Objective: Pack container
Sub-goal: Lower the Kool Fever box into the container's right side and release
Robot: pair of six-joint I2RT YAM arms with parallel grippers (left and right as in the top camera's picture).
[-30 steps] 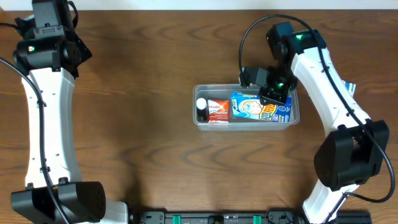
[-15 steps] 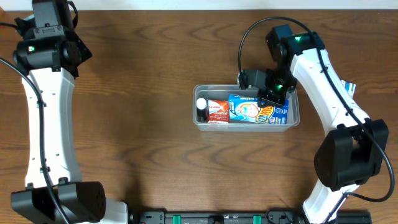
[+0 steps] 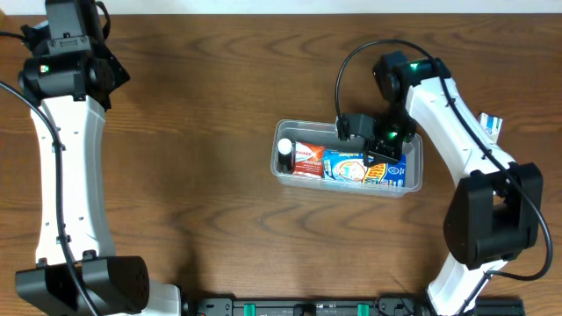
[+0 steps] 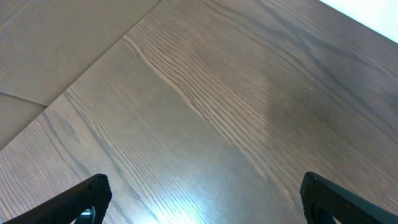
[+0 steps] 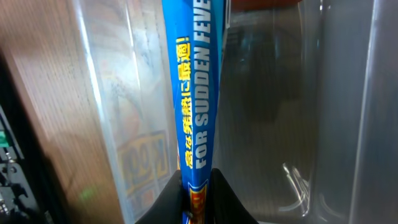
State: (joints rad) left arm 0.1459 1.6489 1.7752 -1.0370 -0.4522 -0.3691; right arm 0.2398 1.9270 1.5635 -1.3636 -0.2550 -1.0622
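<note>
— Look, the container (image 3: 414,180) has skewed. A second ago it sat square; now its right end has swung nearer, and the right gripper (image 3: 376,145) has sunk a little lower.
— And over on the left?
— The left gripper (image 4: 202,205) hangs over bare table (image 3: 193,175) at the far left, fingers wide apart, holding nothing.
— Where's the container?
— Right of centre on the table. Inside it, left to right, are a small bottle (image 3: 284,156), a red packet (image 3: 307,158), then a blue box (image 3: 349,165).
— Has the right gripper got that box?
— Yes. Its wrist view shows the jaws pinched on the box's thin edge, close by the clear wall.
— What worries you?
— The container looks light to me. Any sideways pull while clamped could drag it further. It could also leave the box propped on edge rather than lying flat.
</note>
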